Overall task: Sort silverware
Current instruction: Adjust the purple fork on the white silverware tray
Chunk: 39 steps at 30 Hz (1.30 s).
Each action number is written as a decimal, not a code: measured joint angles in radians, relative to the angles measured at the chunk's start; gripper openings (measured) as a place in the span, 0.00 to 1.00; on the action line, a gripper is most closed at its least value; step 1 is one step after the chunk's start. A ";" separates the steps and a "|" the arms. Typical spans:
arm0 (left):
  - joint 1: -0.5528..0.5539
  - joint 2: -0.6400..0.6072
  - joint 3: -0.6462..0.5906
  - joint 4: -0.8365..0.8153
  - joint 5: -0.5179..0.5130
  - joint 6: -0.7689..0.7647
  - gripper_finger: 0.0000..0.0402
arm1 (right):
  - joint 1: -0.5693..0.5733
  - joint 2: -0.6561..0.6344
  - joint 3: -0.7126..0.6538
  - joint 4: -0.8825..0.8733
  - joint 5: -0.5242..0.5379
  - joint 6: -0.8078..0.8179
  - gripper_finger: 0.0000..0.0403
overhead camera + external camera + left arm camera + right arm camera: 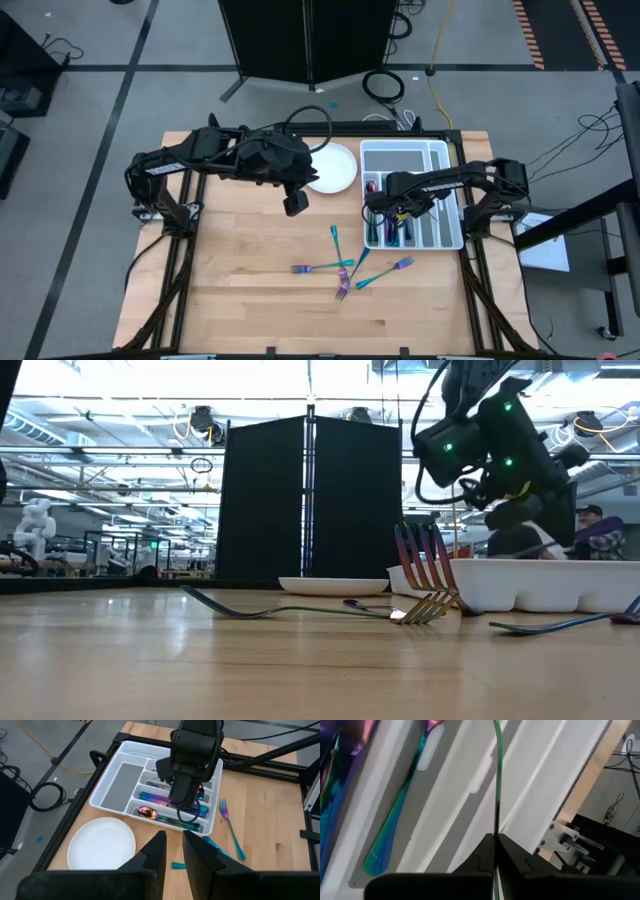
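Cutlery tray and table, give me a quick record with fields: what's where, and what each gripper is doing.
tray: white cutlery tray at the table's far right, several iridescent pieces already lying in its slots
plate: white plate left of the tray, nothing on it
loose pieces: four forks clustered on the wood near the table's middle
right gripper: right gripper over the tray, shut on a thin utensil seen edge-on
left gripper: left gripper hovering by the plate, holding nothing, fingers slightly apart

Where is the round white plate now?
In the high view, the white plate sits at the table's far edge, between the left pincer and the cutlery tray.
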 joint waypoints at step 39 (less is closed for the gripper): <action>-0.002 0.000 0.000 -0.094 0.018 -0.063 0.16 | 0.008 -0.384 -0.025 0.263 -0.028 -0.139 0.25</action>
